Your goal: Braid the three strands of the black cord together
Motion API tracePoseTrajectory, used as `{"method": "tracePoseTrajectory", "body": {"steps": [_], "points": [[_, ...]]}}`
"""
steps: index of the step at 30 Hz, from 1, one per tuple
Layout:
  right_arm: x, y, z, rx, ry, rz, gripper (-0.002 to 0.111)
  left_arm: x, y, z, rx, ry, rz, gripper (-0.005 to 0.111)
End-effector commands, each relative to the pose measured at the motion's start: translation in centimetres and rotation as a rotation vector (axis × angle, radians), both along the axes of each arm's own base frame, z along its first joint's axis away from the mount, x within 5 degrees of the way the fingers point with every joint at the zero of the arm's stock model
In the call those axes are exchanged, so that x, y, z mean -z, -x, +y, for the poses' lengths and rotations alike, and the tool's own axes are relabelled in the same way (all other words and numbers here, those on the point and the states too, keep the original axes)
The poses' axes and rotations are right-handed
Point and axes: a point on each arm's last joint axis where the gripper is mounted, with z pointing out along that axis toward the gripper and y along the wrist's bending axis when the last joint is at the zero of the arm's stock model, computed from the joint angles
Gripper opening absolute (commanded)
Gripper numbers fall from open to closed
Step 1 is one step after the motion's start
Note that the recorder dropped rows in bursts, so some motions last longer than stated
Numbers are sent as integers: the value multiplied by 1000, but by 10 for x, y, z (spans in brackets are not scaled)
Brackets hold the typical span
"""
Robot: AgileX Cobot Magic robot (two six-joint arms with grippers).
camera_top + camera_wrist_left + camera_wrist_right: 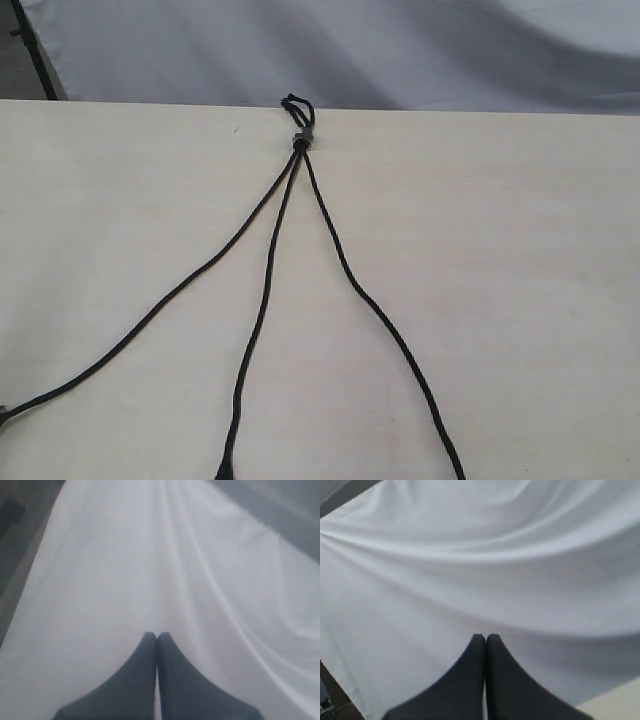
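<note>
**Item:** black cord [299, 150], lying flat on the pale table [520, 250].

**Position:** the grey band [300, 141] sits at 12 o'clock, at the table's far edge in the exterior view.

**The three strands** [262, 300]: unbraided and fanned apart, with the long axis running 12 to 6.
- left strand [150, 311] trails to 8 o'clock
- middle strand [245, 370] to about 7
- right strand [400, 346] to 5

**Left gripper** [157, 636]: fingers pressed together, holding nothing, facing white cloth [150, 555].

**Right gripper** [485, 637]: likewise closed and empty, over cloth.

**Relation:** neither claw shows in the exterior view and no wrist view shows the cord, so its bearing from either claw cannot be told. By side, the left strand likely falls to the left arm and the right strand to the right arm.
</note>
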Motion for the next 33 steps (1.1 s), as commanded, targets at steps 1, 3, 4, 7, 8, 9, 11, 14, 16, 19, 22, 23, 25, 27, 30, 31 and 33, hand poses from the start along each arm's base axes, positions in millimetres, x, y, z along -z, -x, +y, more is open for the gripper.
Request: {"method": "tracePoseTrajectory", "body": {"steps": [1,3,4,7,8,9,11,14,16,19,22,23,25,27,30,31,33], "points": [[-57,5,6,24,202,-99,0,-11,0,5,-81,-28,-85,0],[-82,-17,5,13,242,110,0,-13,-18,6,-89,-66,70,0],[-82,-37,2,-3,218,290,0,-13,-31,6,-85,-81,181,0],[-72,-93,16,-154,243,626,0,-17,-67,6,-45,-129,495,0],[-64,-114,32,-249,308,721,0,-17,-82,5,-22,-170,620,0],[-53,-131,48,-324,368,806,0,-16,-92,5,-5,-184,707,0],[-40,-157,83,-458,460,929,0,-9,-112,6,24,-196,871,0],[-23,-179,127,-578,554,1051,0,8,-133,7,57,-218,1049,0],[-10,-193,154,-632,607,1119,0,19,-143,8,73,-215,1130,0],[11,-208,189,-687,681,1224,0,34,-151,9,87,-207,1210,0],[26,-217,221,-729,743,1286,1,43,-155,9,95,-202,1253,0],[31,-218,230,-742,762,1300,2,44,-155,9,96,-201,1258,0],[44,-221,250,-766,801,1333,11,45,-156,9,97,-201,1264,0],[56,-224,265,-781,830,1360,23,45,-155,9,98,-195,1268,0],[76,-226,284,-799,852,1421,43,45,-155,9,98,-188,1267,0],[81,-226,289,-804,847,1446,47,45,-155,9,98,-188,1267,0],[87,-226,299,-818,836,1472,52,45,-155,9,98,-188,1267,0]]}}
